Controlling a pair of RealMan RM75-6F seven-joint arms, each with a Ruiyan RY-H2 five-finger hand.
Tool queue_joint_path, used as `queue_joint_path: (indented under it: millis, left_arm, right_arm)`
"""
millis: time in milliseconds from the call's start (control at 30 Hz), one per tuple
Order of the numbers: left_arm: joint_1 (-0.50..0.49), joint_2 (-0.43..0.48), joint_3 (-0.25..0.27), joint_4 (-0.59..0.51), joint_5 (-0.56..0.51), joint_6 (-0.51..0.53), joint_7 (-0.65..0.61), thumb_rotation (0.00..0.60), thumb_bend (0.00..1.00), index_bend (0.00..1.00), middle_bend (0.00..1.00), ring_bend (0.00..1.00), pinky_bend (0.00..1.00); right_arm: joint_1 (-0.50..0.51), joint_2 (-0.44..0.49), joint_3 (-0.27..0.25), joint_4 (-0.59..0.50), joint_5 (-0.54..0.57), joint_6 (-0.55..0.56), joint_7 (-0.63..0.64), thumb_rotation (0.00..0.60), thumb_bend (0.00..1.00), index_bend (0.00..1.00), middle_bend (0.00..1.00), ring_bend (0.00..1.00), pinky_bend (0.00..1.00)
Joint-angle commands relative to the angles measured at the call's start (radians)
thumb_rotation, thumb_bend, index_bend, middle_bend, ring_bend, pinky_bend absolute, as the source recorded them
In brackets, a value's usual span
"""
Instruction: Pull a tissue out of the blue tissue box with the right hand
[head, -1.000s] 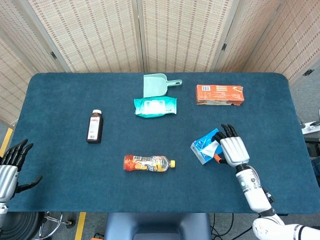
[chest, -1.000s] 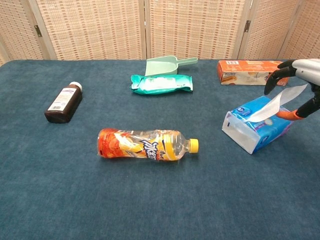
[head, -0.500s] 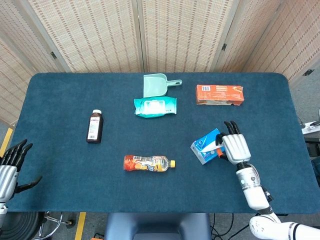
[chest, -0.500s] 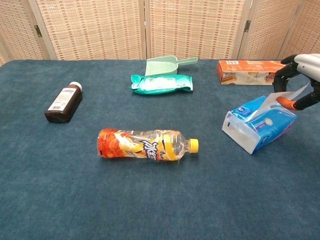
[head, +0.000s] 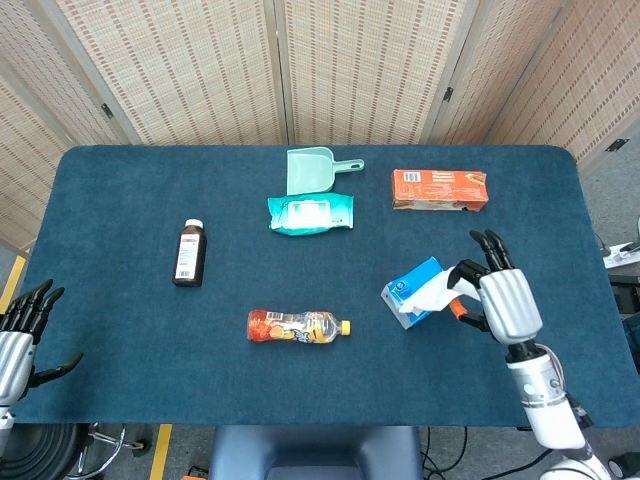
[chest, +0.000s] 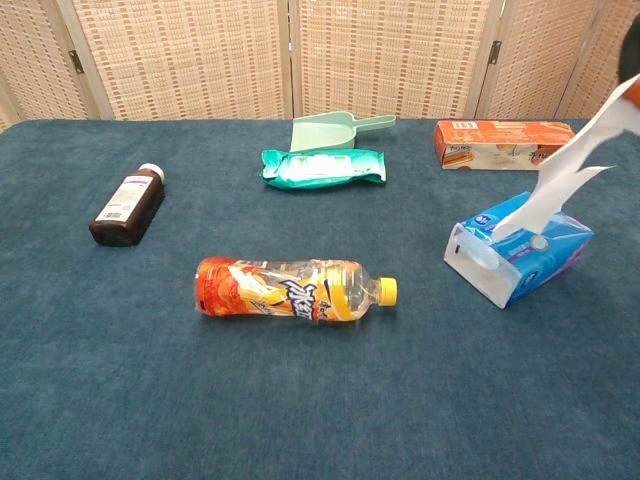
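Observation:
The blue tissue box (head: 408, 289) (chest: 520, 258) lies on the dark blue table, right of centre. A white tissue (chest: 568, 175) (head: 432, 296) stretches up and to the right out of its slot, one end still in the box. My right hand (head: 503, 301) is above and to the right of the box and pinches the tissue's upper end between thumb and a finger; the chest view shows only an orange fingertip and part of a black finger at its right edge. My left hand (head: 22, 336) hangs off the table's left front corner, fingers spread, holding nothing.
An orange drink bottle (head: 297, 326) lies at front centre and a brown medicine bottle (head: 189, 252) to the left. At the back are a green wipes pack (head: 311, 213), a green dustpan (head: 315, 168) and an orange carton (head: 439, 189).
My right hand has risen and drawn back to the right from the box, pulling the tissue out into a long strip. The left hand has not moved.

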Motion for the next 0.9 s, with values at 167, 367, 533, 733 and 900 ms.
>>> queue_joint_path:
  millis: [167,367,533,733,900]
  left_arm:
    - [0.002,-0.001,0.003,-0.004,0.004,0.003,0.010,0.600,0.26,0.00,0.00,0.00,0.12]
    - [0.001,-0.002,0.004,-0.004,0.006,0.002,0.015,0.600,0.26,0.00,0.00,0.00,0.12]
    - [0.002,-0.001,0.002,-0.005,0.003,0.002,0.014,0.600,0.26,0.00,0.00,0.00,0.12]
    - [-0.001,-0.004,0.002,-0.002,0.001,-0.004,0.019,0.600,0.26,0.00,0.00,0.00,0.12]
    - [-0.001,-0.006,0.003,-0.004,0.004,-0.003,0.027,0.600,0.26,0.00,0.00,0.00,0.12]
  right_arm:
    - [-0.154,0.080,-0.158,0.018,-0.287,0.198,0.172,0.600,0.45,0.68,0.50,0.07,0.00]
    - [-0.174,0.026,-0.224,0.111,-0.321,0.147,0.146,0.600,0.45,0.68,0.50,0.07,0.00]
    - [-0.166,-0.002,-0.228,0.150,-0.270,0.078,0.140,0.600,0.45,0.68,0.48,0.07,0.00]
    - [-0.161,-0.022,-0.219,0.194,-0.217,0.035,0.143,0.600,0.42,0.68,0.42,0.05,0.00]
    - [-0.160,-0.008,-0.226,0.182,-0.198,0.002,0.103,0.600,0.21,0.27,0.14,0.00,0.00]
